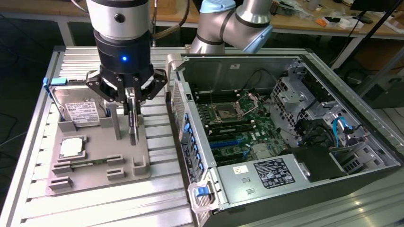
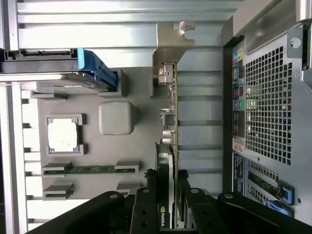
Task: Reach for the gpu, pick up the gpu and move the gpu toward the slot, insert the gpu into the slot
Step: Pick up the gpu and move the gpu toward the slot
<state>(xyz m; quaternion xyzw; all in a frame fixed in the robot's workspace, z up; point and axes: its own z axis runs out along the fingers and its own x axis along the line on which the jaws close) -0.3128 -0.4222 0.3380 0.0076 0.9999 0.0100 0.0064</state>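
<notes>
The end effector (image 1: 131, 100) is closed narrowly on the gpu (image 1: 132, 125), gripping its upper edge. The card stands on edge over the grey fixture tray (image 1: 101, 163) on the desk (image 1: 35, 189). The arm points straight down. The card carries an NVIDIA logo (image 2: 162, 214). The slot (image 1: 224, 140) lies well apart inside the open computer case (image 1: 252, 57).

Exterior view: you look down from high on fixture tray (image 1: 94, 153) and computer case (image 1: 221, 71). Wrist view: close above, past the gripper (image 2: 167, 178), sharing both.
</notes>
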